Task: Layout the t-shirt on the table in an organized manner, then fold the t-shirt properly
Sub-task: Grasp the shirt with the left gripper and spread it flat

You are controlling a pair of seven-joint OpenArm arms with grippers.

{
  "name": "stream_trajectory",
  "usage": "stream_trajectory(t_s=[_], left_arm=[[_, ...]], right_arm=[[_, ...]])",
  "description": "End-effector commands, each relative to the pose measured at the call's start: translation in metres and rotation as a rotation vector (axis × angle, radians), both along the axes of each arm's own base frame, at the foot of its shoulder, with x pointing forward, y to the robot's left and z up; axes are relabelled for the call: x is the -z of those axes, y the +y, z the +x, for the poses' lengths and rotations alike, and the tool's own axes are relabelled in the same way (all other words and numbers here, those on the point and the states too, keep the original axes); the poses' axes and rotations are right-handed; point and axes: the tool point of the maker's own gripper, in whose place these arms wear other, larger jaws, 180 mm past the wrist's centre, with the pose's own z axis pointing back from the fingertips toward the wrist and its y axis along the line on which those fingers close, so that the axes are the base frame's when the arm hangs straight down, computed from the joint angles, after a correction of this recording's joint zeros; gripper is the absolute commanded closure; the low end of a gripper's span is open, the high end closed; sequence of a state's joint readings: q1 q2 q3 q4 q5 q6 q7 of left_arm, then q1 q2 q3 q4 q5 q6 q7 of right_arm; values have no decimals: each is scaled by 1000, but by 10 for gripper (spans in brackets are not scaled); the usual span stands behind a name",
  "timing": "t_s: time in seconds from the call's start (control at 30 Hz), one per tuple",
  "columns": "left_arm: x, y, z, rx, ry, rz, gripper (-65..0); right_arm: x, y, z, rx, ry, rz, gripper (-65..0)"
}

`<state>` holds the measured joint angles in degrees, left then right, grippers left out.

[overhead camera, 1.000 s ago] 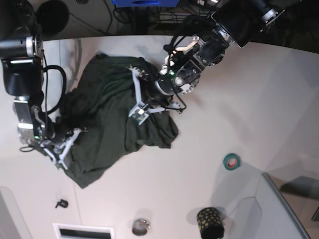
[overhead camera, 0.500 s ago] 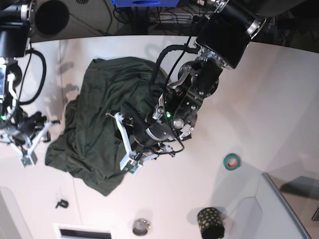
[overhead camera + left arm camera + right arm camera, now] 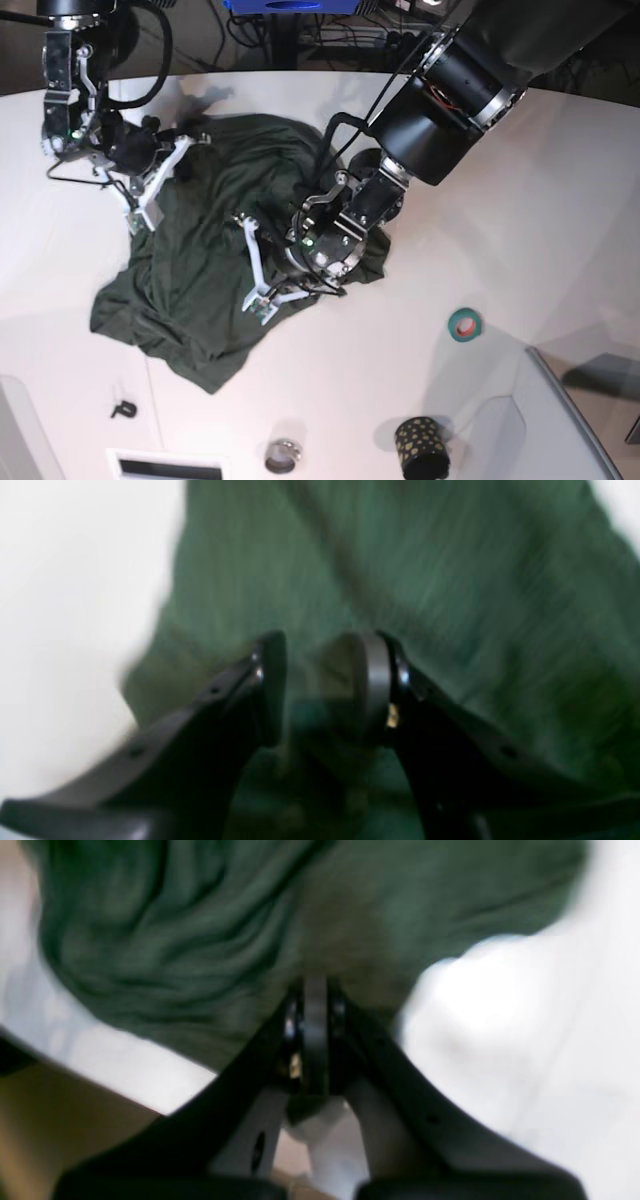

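I am working over the table (image 3: 560, 170) with both arms, and the t-shirt (image 3: 205, 270) is lying rumpled across the middle-left of the white top, its bulk spreading from about the centre out toward eight o'clock in the base view.

My left gripper (image 3: 258, 262) is sitting over the shirt's right-hand part, near the middle of the table. In the left wrist view its fingers (image 3: 272, 680) are standing partly apart with green cloth showing between them; I am not gripping a fold of the t-shirt (image 3: 400, 570) there, though the picture is blurred.

My right gripper (image 3: 150, 190) is at about ten o'clock on the table, at the shirt's upper-left edge. In the right wrist view its jaws are pressed fully together, pad against pad, with the tips at the edge of the green fabric (image 3: 200, 940). I cannot tell whether any cloth is pinched between them.

A teal tape roll (image 3: 464, 324), a dotted black cup (image 3: 421, 446) and a small metal tin (image 3: 283, 456) are resting apart from the shirt, toward five and six o'clock.
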<state>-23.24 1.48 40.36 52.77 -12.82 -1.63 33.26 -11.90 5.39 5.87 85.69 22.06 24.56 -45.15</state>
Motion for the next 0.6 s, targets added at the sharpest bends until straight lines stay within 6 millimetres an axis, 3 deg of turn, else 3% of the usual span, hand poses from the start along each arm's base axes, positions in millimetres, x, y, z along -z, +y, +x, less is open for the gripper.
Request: stream_trajectory(t_s=[0.0, 0.13, 0.23, 0.33, 0.47, 0.57], left_arm=[[-13, -2, 13, -9, -46, -18, -221], [-7, 16, 0, -17, -44, -9, -221], [-3, 28, -15, -14, -11, 19, -221], [-7, 28, -30, 0, 16, 22, -221], [-14, 11, -54, 24, 62, -2, -221], [-21, -20, -69, 49, 82, -63, -221]], right_arm=[[1, -17, 10, 24, -11, -30, -2], [28, -42, 13, 67, 33, -44, -2], [40, -66, 24, 101, 56, -65, -2], [46, -92, 42, 139, 64, -86, -2], [34, -124, 88, 198, 22, -104, -2], [19, -136, 124, 169, -18, -143, -2]])
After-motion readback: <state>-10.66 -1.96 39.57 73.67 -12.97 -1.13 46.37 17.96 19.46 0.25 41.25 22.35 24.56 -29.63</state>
